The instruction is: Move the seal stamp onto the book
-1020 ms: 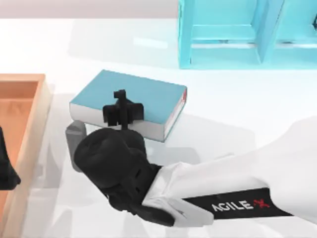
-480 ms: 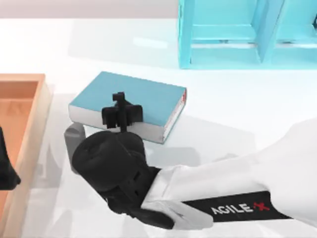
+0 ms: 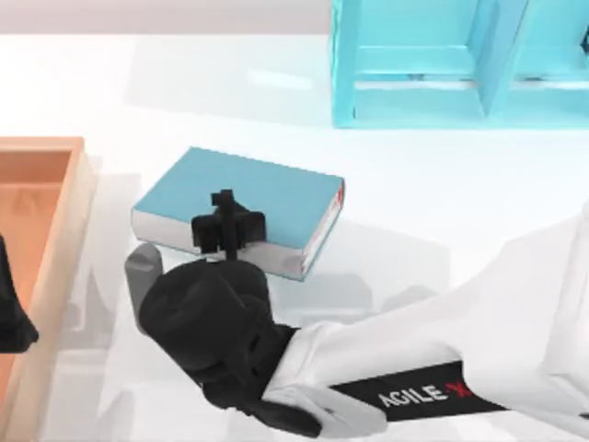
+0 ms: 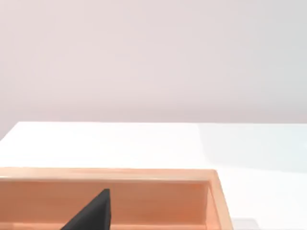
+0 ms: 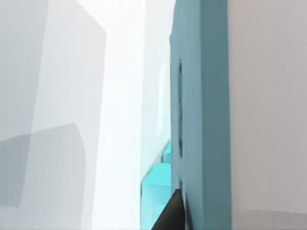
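The book point(image 3: 241, 195) is near the table's middle. The right gripper point(image 3: 225, 224) grips the book by its near edge. The seal stamp is hidden. The left gripper point(image 3: 11, 308) is parked over the wooden tray point(image 3: 72, 198).
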Controlling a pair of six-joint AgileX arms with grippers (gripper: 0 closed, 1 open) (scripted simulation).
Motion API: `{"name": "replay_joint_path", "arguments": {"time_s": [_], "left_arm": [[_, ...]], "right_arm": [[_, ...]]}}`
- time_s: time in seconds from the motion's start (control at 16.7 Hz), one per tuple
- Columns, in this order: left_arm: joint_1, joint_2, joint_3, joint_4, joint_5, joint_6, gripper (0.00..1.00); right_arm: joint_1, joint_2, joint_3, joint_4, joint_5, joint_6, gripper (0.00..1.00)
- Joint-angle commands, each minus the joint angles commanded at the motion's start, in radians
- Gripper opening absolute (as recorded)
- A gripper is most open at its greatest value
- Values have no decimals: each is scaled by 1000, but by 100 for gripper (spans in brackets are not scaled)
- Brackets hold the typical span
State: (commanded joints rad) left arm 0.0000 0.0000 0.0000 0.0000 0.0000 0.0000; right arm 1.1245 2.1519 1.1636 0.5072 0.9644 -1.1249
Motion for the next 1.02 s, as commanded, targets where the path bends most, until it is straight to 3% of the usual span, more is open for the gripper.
{"name": "replay_joint_path", "arguments": {"time_s": [0.3,1.02], "left_arm": [[0,0,0,0,0,0,100],[0,0,0,0,0,0,100]], "right_arm": [[-1,18,-8,24,-1,1,0],[-1,18,-8,24,-1,1,90]]}}
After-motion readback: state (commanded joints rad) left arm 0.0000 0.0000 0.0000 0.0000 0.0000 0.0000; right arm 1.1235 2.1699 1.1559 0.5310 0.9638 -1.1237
